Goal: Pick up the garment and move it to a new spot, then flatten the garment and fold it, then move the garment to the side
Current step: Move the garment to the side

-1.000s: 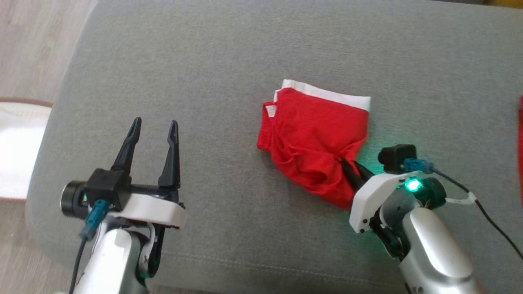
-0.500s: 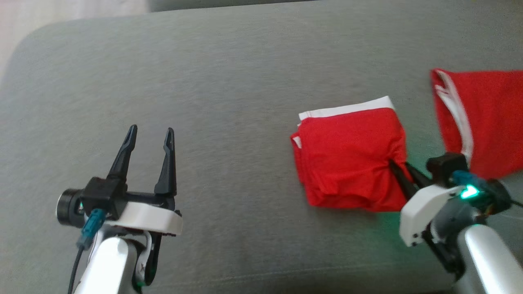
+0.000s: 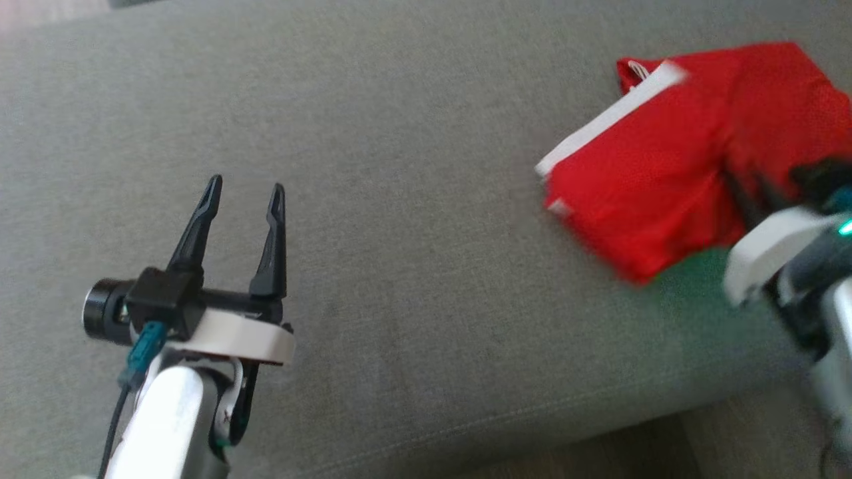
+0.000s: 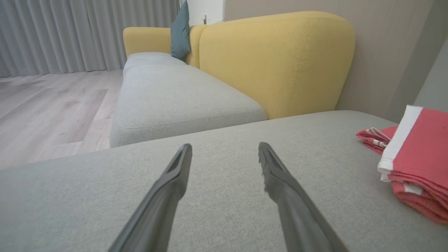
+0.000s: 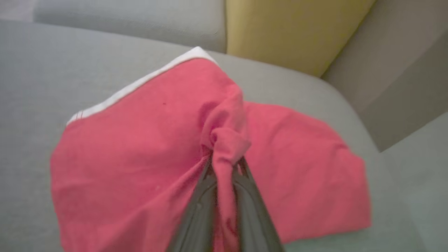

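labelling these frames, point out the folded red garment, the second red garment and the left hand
folded red garment (image 3: pixel 632 199): head view, middle of its red top face
second red garment (image 4: pixel 374 140): left wrist view, its white-trimmed edge
left hand (image 3: pixel 246 185): head view, midway between its open fingertips

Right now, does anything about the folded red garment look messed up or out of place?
Yes. Where the right gripper is shut on the folded garment, the cloth bunches into a twisted wad, pulling creases across the fold.
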Robot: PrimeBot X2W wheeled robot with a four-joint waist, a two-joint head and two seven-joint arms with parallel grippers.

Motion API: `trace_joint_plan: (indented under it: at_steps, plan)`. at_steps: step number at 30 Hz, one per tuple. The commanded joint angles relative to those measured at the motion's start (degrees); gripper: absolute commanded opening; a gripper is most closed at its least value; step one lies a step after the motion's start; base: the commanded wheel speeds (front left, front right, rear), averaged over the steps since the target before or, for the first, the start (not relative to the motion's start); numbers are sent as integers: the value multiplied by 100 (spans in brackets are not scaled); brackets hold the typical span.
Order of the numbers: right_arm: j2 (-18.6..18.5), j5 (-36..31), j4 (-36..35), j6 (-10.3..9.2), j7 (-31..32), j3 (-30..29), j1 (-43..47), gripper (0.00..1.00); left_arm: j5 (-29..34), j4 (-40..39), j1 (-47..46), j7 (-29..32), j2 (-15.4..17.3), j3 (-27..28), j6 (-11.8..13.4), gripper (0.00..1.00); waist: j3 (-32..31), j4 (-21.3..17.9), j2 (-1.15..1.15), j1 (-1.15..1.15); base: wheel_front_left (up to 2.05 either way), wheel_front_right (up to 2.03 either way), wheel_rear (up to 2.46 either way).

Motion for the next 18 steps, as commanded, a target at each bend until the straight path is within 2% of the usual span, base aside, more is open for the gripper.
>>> trace_joint_plan:
  at_steps: [1,5,13,18]
  plan:
    - [-221,48,-28,22,-147,-99,-308,0,70,-220,-302,28,122,142,-22,100,210,-143,0,0,0,0,0]
    - [-287,43,450,22,-314,-587,-772,0,126,-276,-482,75,161,65,-72,100,460,-224,0,0,0,0,0]
    - [-74,190,1313,22,-700,-1476,-1344,0,210,-339,-867,150,214,-105,-211,100,941,-310,0,0,0,0,0]
    - [20,253,1770,22,-878,-1825,-1610,0,258,-376,-1059,184,225,-211,-286,100,1201,-317,0,0,0,0,0]
